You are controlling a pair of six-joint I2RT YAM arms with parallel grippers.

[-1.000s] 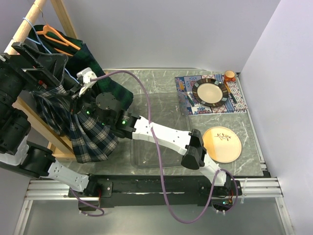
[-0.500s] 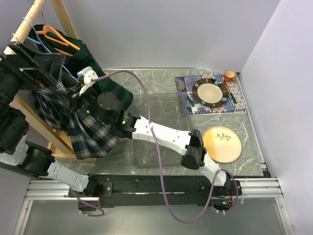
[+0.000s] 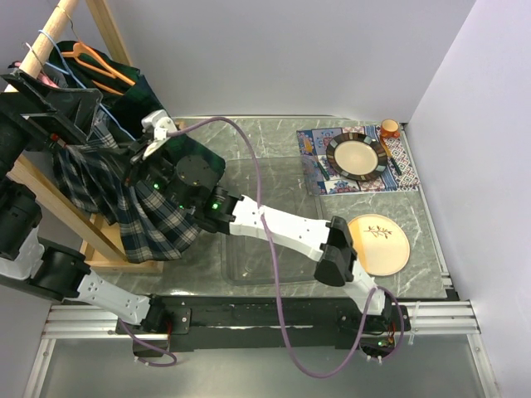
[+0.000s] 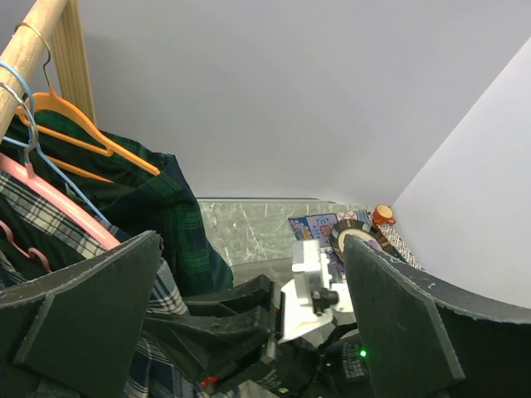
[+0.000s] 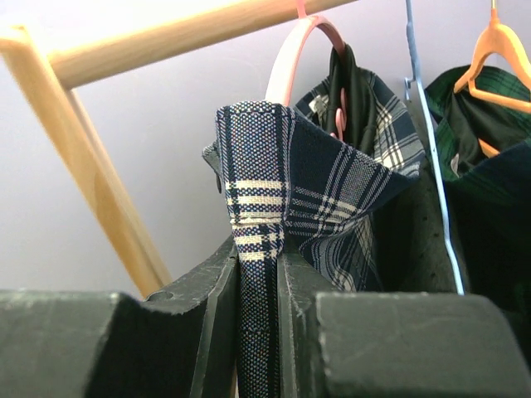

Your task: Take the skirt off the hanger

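Right gripper pinches the plaid skirt at the rack

Nearest the arm bases, a clear bin [image 3: 261,240] sits on the marbled tabletop [image 3: 274,141], with a tan plate [image 3: 376,244] at about 3 o'clock from it. The right arm reaches across the bin toward 10 o'clock, a purple cable [image 3: 249,166] looping over it.

The right gripper [image 5: 259,274] has its jaws drawn together on a fold of the navy-and-cream plaid skirt [image 5: 290,182]; the cloth rises between the two dark fingers [image 5: 217,286] and peaks above them. From overhead the skirt [image 3: 141,220] hangs at the left of the scene, at 9 o'clock from the bin, draped down past the wooden rack [image 3: 58,199]. Its upper part lies just below the pink hanger [image 5: 290,50], which hooks over the wooden rail [image 5: 191,29].

The left gripper [image 4: 249,274] is held high beside the rail, its jaws spread wide with nothing between them.

Farther along the rail hang a blue wire hanger [image 5: 427,133] and an orange hanger [image 3: 95,62] carrying a dark green plaid garment [image 4: 178,224].

At the far 2 o'clock corner, a dark-rimmed plate [image 3: 355,156] rests on a patterned mat [image 3: 406,166], with a small orange cup [image 3: 388,128] just beyond it
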